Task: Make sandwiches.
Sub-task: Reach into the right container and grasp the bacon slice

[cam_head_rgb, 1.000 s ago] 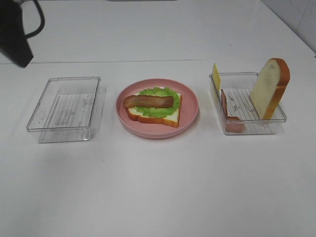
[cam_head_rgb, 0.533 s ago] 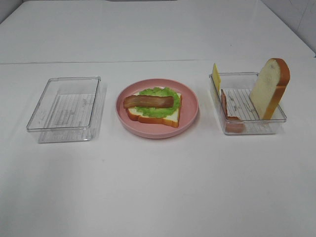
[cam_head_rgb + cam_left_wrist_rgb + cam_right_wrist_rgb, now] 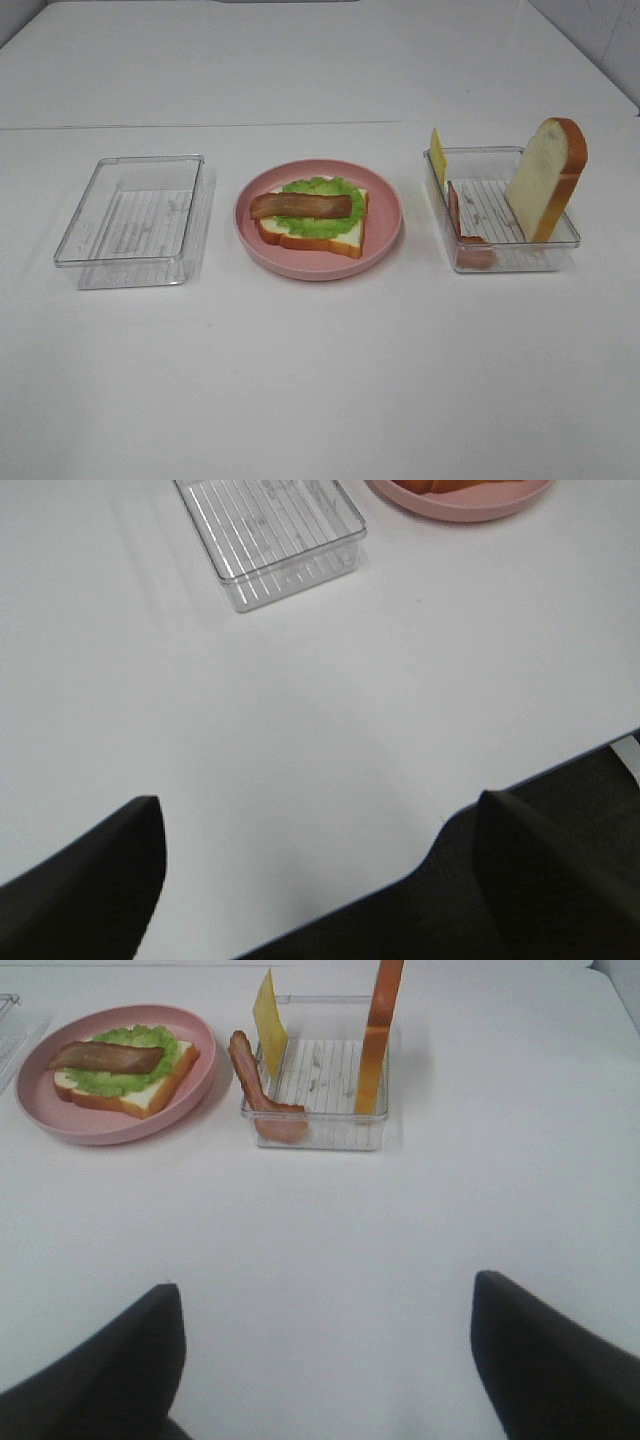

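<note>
A white worktop (image 3: 320, 380) carries the makings of a toy sandwich, with both arms held back from the food. The left end effector (image 3: 318, 810) hangs released above the worktop's near edge, its two dark fingers (image 3: 100, 880) spread wide with nothing between them. The right end effector (image 3: 325, 1285) is likewise released over bare worktop, fingers well apart, facing the plate and the right-hand tray.

On the left of the high view stands a clear plastic tray (image 3: 125, 272) with a ribbed floor and nothing in it. A second clear tray (image 3: 530, 257) stands on the right, and a round pink plate (image 3: 320, 272) lies between the two, apart from both.

The half-built sandwich lies on the plate: a white bread slice (image 3: 340, 240) with orange-brown crust lies flat, a ruffled green lettuce leaf (image 3: 320, 186) spreads over it, and a reddish-brown bacon strip (image 3: 300, 206) rests across the lettuce.

The remaining pieces are in the right tray. A second bread slice (image 3: 545, 180) stands upright against the tray's far right side, rising well above the rim. A second bacon strip (image 3: 458, 215) leans along the tray's left wall, its lower end curled at the near corner. A square yellow cheese slice (image 3: 438, 155) stands on edge at the far left corner, poking above the rim.
</note>
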Robot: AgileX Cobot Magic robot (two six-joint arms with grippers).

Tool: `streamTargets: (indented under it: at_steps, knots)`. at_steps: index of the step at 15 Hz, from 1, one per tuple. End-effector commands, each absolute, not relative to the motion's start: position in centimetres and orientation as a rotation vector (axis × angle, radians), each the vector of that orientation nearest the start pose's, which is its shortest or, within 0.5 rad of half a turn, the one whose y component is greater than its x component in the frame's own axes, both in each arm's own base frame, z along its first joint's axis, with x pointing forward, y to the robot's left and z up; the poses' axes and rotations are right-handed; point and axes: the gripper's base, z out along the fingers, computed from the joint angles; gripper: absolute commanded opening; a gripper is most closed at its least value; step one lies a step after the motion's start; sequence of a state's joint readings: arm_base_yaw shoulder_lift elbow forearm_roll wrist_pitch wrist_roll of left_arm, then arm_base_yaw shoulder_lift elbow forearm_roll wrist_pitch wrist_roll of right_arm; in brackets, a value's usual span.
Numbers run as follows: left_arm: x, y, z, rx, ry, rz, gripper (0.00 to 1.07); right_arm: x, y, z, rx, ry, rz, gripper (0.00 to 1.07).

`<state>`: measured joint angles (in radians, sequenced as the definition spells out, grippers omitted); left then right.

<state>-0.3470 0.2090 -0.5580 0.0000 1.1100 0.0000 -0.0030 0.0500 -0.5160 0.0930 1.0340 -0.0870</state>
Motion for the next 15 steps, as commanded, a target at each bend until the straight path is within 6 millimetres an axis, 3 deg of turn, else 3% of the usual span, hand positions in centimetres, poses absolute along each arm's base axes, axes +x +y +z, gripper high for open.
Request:
streamTargets:
  at_steps: [1,3,6,7,8,9,13,15]
  knots:
    - [0.4,-0.1,28.3,0.378,2.160,-0.186,0.80,1.5,0.7,29.7,-0.076,1.993,0.054,0.76]
    - [-1.2,0.5,28.2,0.360,2.058,-0.202,0.80,4.8,0.6,30.9,-0.058,1.986,0.053,0.76]
    - [-1.5,0.7,28.2,0.345,2.029,-0.194,0.80,9.1,0.5,32.3,-0.044,2.023,0.050,0.76]
    - [-1.4,0.7,28.2,0.340,2.026,-0.195,0.80,11.3,0.5,32.7,-0.043,2.067,0.049,0.76]
    - [-1.5,0.7,28.1,0.341,2.033,-0.194,0.80,15.8,0.4,33.6,-0.039,2.167,0.058,0.76]
    - [-1.5,0.7,28.1,0.341,2.033,-0.194,0.80,16.9,0.5,33.7,-0.038,2.191,0.063,0.76]
    - [-1.4,0.8,28.2,0.334,2.015,-0.180,0.79,25.2,1.2,33.3,-0.056,2.390,0.185,0.76]
    - [-1.1,0.8,28.1,0.320,1.996,-0.183,0.79,27.8,1.8,32.4,-0.104,2.467,0.273,0.76]
